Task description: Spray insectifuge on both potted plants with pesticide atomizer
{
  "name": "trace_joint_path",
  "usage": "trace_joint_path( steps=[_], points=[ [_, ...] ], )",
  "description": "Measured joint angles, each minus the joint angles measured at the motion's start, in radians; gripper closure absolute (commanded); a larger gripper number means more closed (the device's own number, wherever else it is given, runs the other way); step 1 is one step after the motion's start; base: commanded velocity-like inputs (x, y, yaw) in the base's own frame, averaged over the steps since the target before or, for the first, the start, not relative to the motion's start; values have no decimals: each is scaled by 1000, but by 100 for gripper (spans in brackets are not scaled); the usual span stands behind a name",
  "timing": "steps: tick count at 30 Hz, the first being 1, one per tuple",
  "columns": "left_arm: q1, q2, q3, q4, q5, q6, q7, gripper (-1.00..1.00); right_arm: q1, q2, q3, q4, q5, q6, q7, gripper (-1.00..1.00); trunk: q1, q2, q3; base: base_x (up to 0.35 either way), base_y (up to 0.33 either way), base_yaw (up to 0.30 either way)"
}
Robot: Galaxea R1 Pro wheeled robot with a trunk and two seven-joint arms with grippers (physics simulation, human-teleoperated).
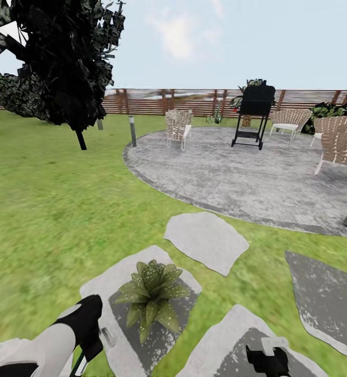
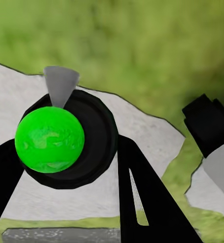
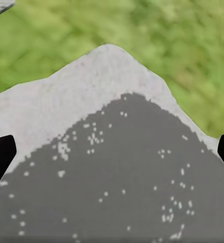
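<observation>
On the far left of the head view a big dark tree (image 1: 63, 63) stands on the grass (image 1: 47, 209). Low at the left, the left arm reaches in. Its left gripper (image 1: 87, 340) is closed around the atomizer (image 2: 66, 139). In the left wrist view the bottle sits between the two black fingers (image 2: 147, 197). It has a dark round body, a bright green round part, and a pale grey pointed tip. Under it is a grey stone (image 2: 142, 131) with grass around it.

Just to the right of that gripper, a small plant (image 1: 152, 298) with pointed green leaves sits on a flat stone (image 1: 115, 283). The gripper is near the plant but not touching it.

More flat stones lie in the grass to the right. Behind them is a round grey patio (image 1: 236, 178). On it stand woven chairs (image 1: 178, 128) and a black grill (image 1: 254, 115). A brown fence (image 1: 152, 100) runs along the back.

Low at the right is the right gripper (image 1: 270, 361), above another stone (image 3: 112, 167). In the right wrist view its dark fingertips (image 3: 0, 157) sit far apart at the two edges, so it is spread wide and holds nothing.
</observation>
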Motion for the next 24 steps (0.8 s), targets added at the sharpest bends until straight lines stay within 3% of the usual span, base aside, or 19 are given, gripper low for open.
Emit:
trace_joint_path(
  steps=[11,24],
  points=[
    [0,-1,4,-11,16,2,1,100,0,0,0,1,0,1,0,-100,0,0,0,-2,-1,251],
    [-1,-3,4,-50,18,9,15,100,0,0,0,1,0,1,0,-100,0,0,0,42,-28,18]
  ],
)
